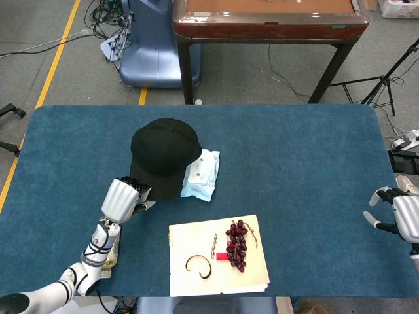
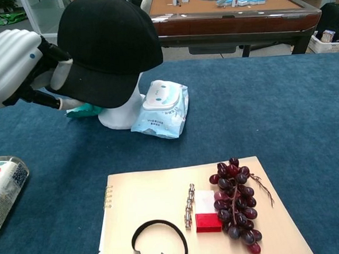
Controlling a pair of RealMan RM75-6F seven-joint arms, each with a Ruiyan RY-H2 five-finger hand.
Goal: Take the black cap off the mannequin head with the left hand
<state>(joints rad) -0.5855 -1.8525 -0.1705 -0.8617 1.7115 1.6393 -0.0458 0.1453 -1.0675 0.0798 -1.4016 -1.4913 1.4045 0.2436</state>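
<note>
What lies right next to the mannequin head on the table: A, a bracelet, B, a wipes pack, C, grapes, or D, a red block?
B: the wipes pack lies against the base of the mannequin head; the other three sit on the notebook.

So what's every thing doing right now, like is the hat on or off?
black cap: on the mannequin head, brim tipped up
mannequin head: upright on the table, mostly covered
left hand: grips the cap's brim
right hand: holds nothing, fingers apart
wipes pack: lid closed, leaning against the mannequin head
notebook: closed, flat
grapes: lying on the notebook
bottle: lying on its side
</note>
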